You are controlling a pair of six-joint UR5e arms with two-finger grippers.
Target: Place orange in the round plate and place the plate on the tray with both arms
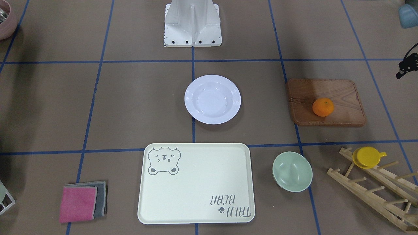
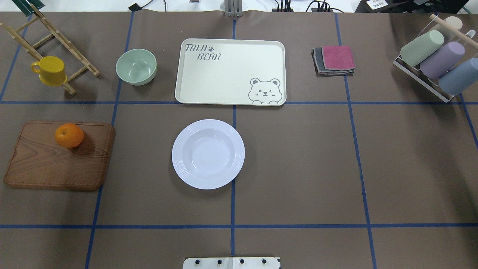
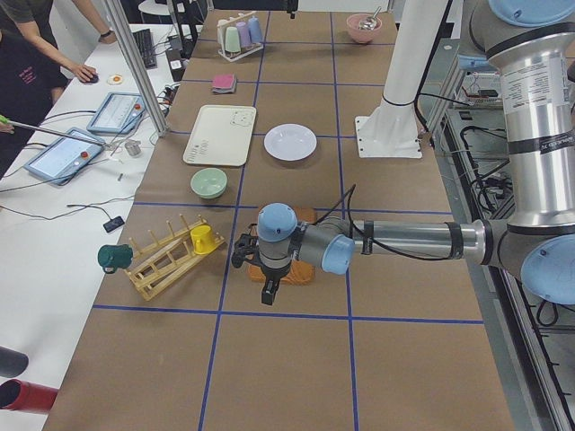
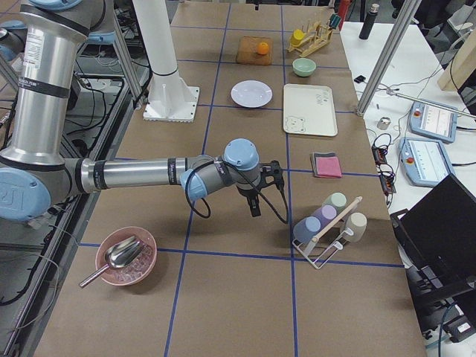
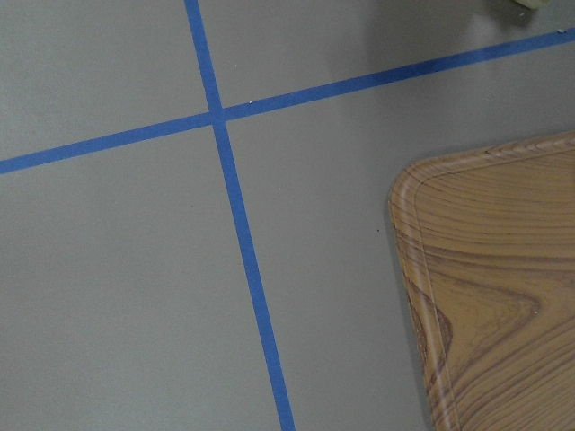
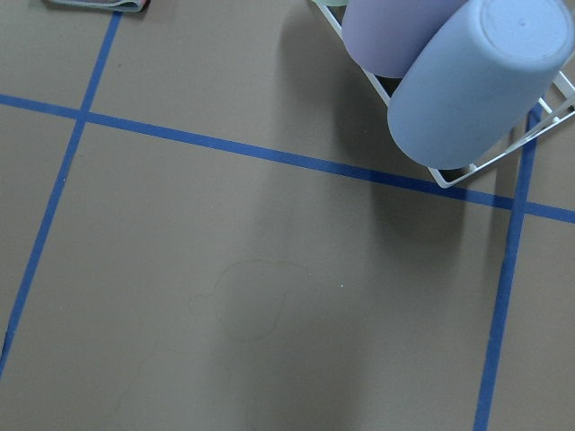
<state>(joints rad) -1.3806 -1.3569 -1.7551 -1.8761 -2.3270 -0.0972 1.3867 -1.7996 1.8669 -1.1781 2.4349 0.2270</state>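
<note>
The orange (image 1: 323, 107) rests on a brown wooden board (image 1: 343, 98) on the robot's left side. An empty white round plate (image 1: 212, 99) lies at the table's centre, with the cream bear tray (image 1: 196, 184) just beyond it, also empty. My left gripper (image 3: 269, 292) hangs over the table by the board's outer end, away from the orange; it is open. A black part at the front-facing view's right edge may belong to it. My right gripper (image 4: 255, 207) hovers near the cup rack (image 4: 327, 219), open.
A pale-green bowl (image 1: 292, 171) sits left of the tray, and a yellow cup (image 1: 367, 157) hangs on a wooden peg rack (image 1: 375, 192). Folded pink and grey cloths (image 1: 81, 200) lie right of the tray. A pink bowl with a scoop (image 4: 125, 256) stands far right. People stand by the side table.
</note>
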